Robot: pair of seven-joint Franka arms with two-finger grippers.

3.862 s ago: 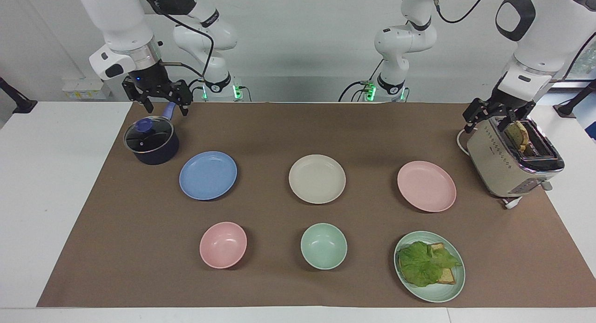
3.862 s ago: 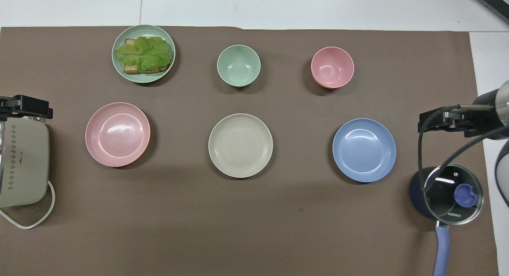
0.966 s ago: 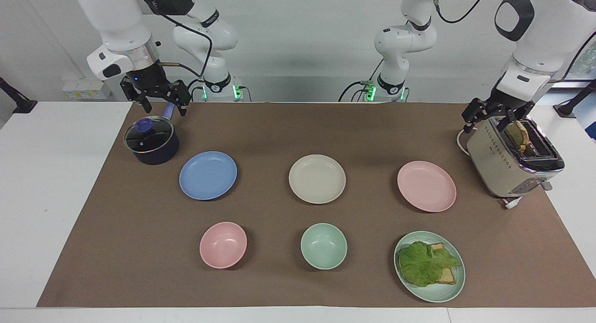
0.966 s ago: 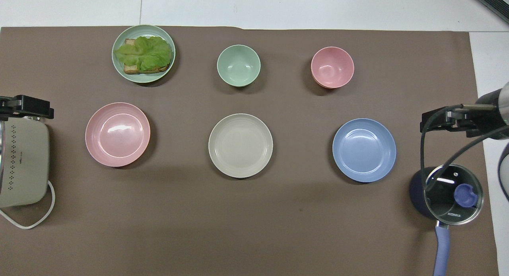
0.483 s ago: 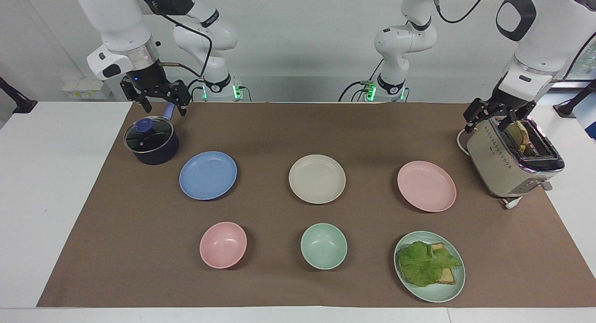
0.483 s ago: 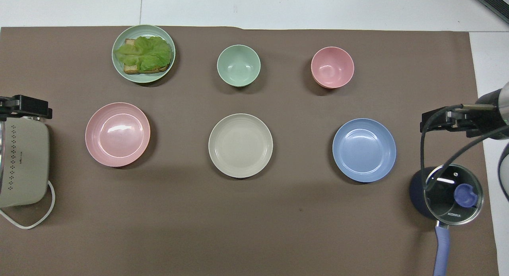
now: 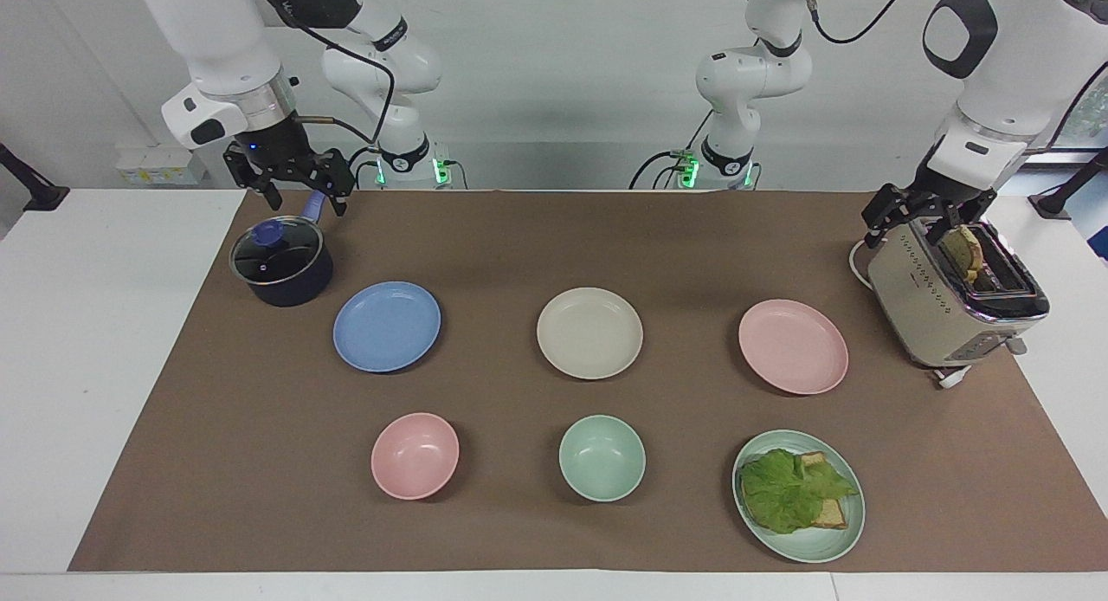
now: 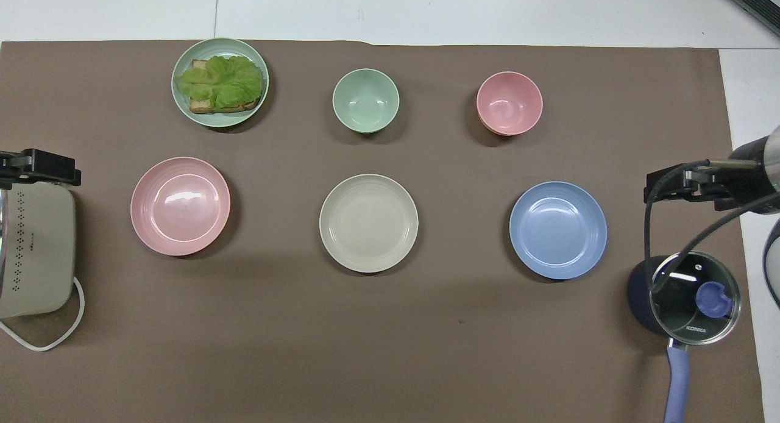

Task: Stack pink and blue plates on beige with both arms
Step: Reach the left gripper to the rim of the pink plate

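Three equal plates lie in a row on the brown mat. The beige plate (image 7: 589, 332) (image 8: 368, 223) is in the middle. The blue plate (image 7: 387, 326) (image 8: 558, 230) is toward the right arm's end and the pink plate (image 7: 793, 346) (image 8: 180, 205) toward the left arm's end. All three are empty and apart from each other. My right gripper (image 7: 297, 192) (image 8: 681, 188) hangs open and empty beside the pot. Open too and holding nothing, my left gripper (image 7: 916, 223) (image 8: 40, 168) hangs over the toaster's top edge.
A dark pot with a glass lid (image 7: 280, 263) stands beside the blue plate. A toaster (image 7: 948, 302) holding toast stands beside the pink plate. Farther from the robots are a pink bowl (image 7: 415, 455), a mint bowl (image 7: 602, 458) and a green plate (image 7: 818, 551) with lettuce on bread.
Both grippers have only drifted slightly in place by the pot and the toaster. No plate has moved.
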